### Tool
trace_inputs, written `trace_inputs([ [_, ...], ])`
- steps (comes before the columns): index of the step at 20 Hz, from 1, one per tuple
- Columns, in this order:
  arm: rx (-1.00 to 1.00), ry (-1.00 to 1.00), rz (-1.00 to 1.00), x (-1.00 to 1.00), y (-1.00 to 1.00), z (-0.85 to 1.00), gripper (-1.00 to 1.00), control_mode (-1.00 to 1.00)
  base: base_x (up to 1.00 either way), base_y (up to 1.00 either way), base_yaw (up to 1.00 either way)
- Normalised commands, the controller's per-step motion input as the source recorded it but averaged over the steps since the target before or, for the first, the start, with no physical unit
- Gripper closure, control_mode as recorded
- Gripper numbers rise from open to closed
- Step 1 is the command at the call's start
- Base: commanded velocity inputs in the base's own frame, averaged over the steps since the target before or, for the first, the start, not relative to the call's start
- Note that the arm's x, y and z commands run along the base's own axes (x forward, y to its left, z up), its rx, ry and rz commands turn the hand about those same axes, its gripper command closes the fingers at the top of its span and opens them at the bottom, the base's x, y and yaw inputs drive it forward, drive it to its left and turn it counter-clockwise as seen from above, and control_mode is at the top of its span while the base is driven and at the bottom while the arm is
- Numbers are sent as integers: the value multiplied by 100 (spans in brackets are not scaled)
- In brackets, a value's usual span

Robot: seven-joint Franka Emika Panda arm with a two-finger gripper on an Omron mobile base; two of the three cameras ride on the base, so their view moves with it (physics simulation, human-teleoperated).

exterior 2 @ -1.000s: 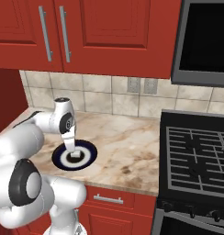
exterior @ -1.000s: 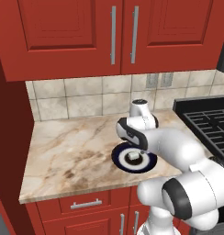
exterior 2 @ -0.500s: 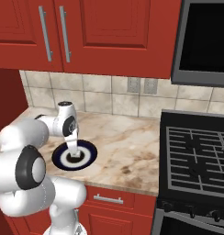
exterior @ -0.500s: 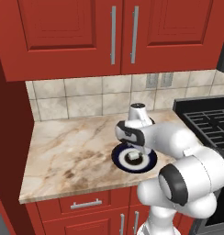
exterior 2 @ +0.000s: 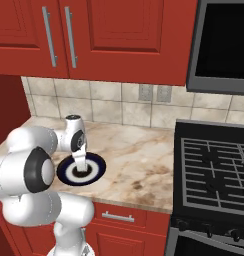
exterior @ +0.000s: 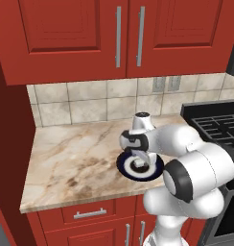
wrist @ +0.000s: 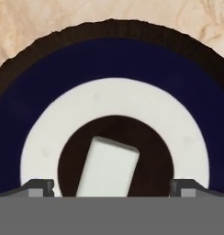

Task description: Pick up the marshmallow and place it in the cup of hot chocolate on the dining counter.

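Because the marshmallow (wrist: 108, 167) lies in the dark centre of the plate (wrist: 114, 59) on the counter (exterior: 76, 153), the tool (wrist: 111, 187) hangs directly above, fingers spread wide at three and nine o'clock, evidently to straddle it.

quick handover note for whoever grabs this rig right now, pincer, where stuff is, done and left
Pincer: open, holding nothing, down over the plate with a finger on each side of the marshmallow.
Marshmallow: lies in the plate's dark centre, on the marble worktop left of the stove.
Done: approach and alignment.
Left: close on the marshmallow, lift, carry it to the cup of hot chocolate on the dining counter, drop it in.
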Motion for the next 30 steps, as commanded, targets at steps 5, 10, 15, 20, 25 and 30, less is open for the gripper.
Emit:
trace_inputs([
  [5, 0, 0, 0, 0, 0, -29, -100, -100, 0, 0, 0],
  [10, 0, 0, 0, 1, 0, -26, -100, -100, 0, 0, 0],
  [15, 0, 0, 0, 2, 0, -16, -100, -100, 0, 0, 0],
  [20, 0, 1, 0, 0, 0, 0, 100, -100, 0, 0, 0],
  [25, 0, 0, 0, -1, 0, -1, 100, -100, 0, 0, 0],
  [30, 1, -4, 0, 0, 0, -11, 100, -100, 0, 0, 0],
])
